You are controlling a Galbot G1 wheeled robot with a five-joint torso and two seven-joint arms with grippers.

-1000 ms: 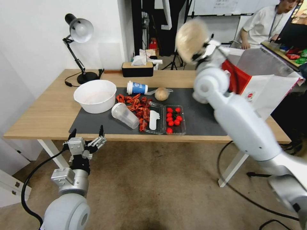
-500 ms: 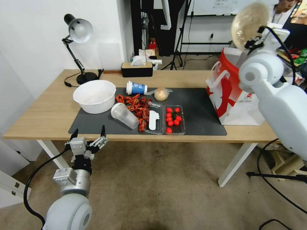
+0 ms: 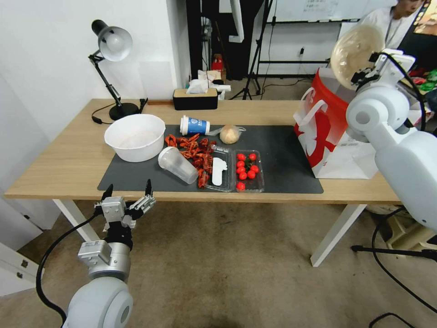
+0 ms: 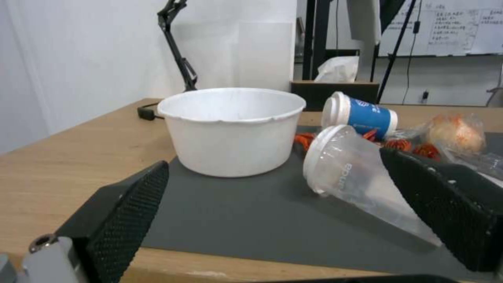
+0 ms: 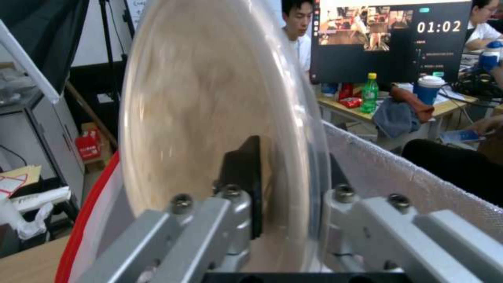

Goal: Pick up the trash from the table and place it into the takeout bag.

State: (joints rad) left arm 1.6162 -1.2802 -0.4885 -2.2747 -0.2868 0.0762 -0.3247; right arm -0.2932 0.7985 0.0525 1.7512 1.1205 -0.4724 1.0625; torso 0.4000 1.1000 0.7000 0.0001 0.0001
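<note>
My right gripper [image 3: 369, 68] is shut on the rim of the clear lidded round bowl [image 3: 356, 53], held on edge just above the open takeout bag [image 3: 327, 136] at the table's [image 3: 68, 155] right end. In the right wrist view the fingers [image 5: 246, 184] clamp the bowl [image 5: 210, 102] over the bag's foil lining [image 5: 419, 188]. A clear plastic cup [image 3: 178, 165] lies on its side on the dark mat [image 3: 282, 164], with a blue-labelled paper cup [image 3: 195, 125] and a wrapped tan ball [image 3: 230, 134] behind it. My left gripper [image 3: 127, 197] hangs open a little above and in front of the table's front edge, facing the clear cup [image 4: 356, 177].
A white bowl [image 3: 135, 136] stands on the mat's left end, beside red scraps [image 3: 193, 150] and a clear tray of cherry tomatoes [image 3: 248, 171]. A desk lamp [image 3: 111, 45] and a tissue box [image 3: 195, 98] stand at the back edge.
My right arm has swung to the right with the round bowl, from above the table's middle to above the bag, then dipped slightly. The left arm has hardly moved.
</note>
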